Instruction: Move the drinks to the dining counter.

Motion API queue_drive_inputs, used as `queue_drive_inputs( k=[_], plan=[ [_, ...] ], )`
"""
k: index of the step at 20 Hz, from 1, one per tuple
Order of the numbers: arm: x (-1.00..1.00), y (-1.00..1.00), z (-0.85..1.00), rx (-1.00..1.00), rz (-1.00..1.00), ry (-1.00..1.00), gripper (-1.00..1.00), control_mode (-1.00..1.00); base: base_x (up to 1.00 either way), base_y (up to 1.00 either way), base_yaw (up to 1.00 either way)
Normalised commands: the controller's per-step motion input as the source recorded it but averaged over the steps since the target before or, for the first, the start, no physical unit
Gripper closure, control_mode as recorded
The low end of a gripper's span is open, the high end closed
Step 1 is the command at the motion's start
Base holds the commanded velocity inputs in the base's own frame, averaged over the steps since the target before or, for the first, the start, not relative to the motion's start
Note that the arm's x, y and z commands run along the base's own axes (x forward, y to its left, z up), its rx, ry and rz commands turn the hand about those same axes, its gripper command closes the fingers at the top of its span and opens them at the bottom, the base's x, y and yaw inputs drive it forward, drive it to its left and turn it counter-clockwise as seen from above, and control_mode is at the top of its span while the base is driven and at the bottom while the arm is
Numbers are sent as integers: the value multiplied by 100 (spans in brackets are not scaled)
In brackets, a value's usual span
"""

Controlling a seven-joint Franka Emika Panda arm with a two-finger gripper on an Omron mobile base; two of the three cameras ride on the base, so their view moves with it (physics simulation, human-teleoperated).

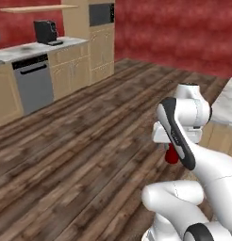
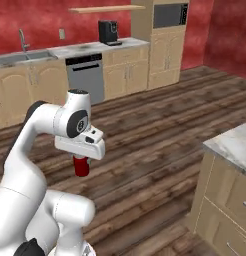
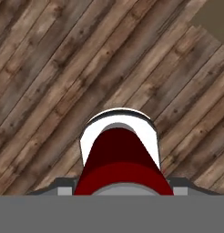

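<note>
One of the drinks, a small dark-red can [image 2: 81, 167] with a grey top, hangs upright above the wooden floor with my gripper [image 2: 81, 160] shut on it from above. From the left base view the can [image 1: 172, 155] peeks out below the white hand, in front of the arm's elbow. Looking down along the hand, the can [image 3: 119, 159] fills the space between the two fingertips of the gripper [image 3: 120, 186], with bare floor planks beneath. The dining counter is in view on the right.
A marble-topped unit with wooden drawers [image 2: 230, 150] stands close on the right, its corner [image 1: 226, 106] also at the right edge. Along the far red wall run wooden cabinets with a dishwasher [image 2: 85, 77], a coffee machine [image 2: 108, 31], a sink [image 2: 22, 55] and a tall oven cabinet [image 2: 167, 42].
</note>
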Motion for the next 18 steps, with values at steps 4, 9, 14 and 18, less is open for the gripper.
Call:
queue_drive_inputs(
  k=[4,9,14,18],
  plan=[
    [0,0,0,0,0,0,100,100,30,-18,-74],
    [0,0,0,0,0,0,100,100,43,-34,-67],
    [0,0,0,0,0,0,100,100,39,-47,-64],
    [0,0,0,0,0,0,100,100,40,-33,-65]
  ],
)
